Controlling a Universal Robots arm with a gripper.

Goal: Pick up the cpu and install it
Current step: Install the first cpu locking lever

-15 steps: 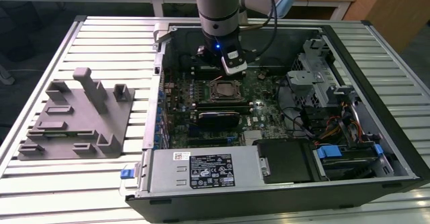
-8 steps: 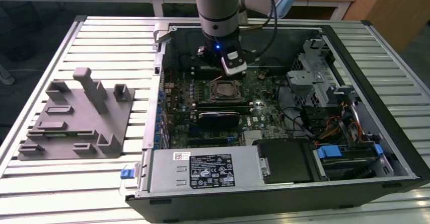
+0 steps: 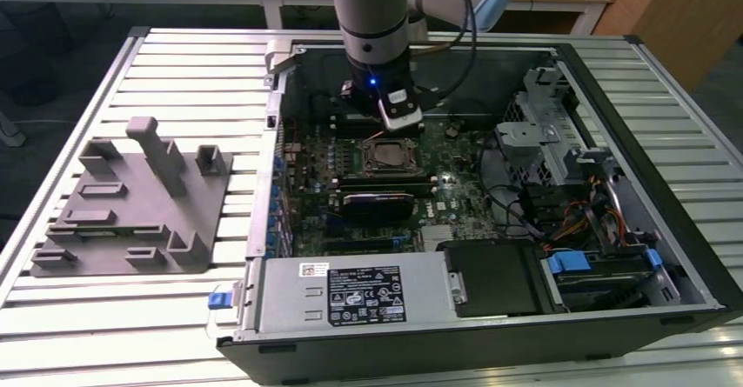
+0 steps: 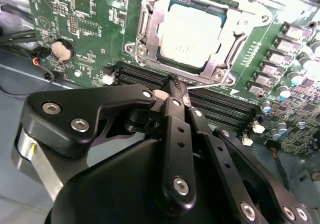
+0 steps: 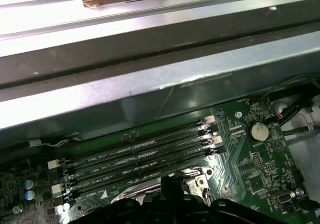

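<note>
The cpu (image 4: 192, 33) already lies in the socket frame (image 4: 148, 31), upper middle of the second wrist view. The hand (image 4: 174, 87) sits just below it, fingers pressed together with nothing visibly between them, beside the thin lever (image 4: 212, 87). Judging by this, placing is done and locking is in hand.

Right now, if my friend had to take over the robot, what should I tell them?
Gripper: fingers shut together, nothing seen between them, tips at the edge of the socket frame, on the side of the memory slots.
The cpu: lies flat inside the socket frame on the motherboard, silvery top up.
Done: the cpu is out of the gripper and sitting in its socket.
Left: I cannot tell whether the socket is latched, so check that. The arm is low inside the computer case.
</note>
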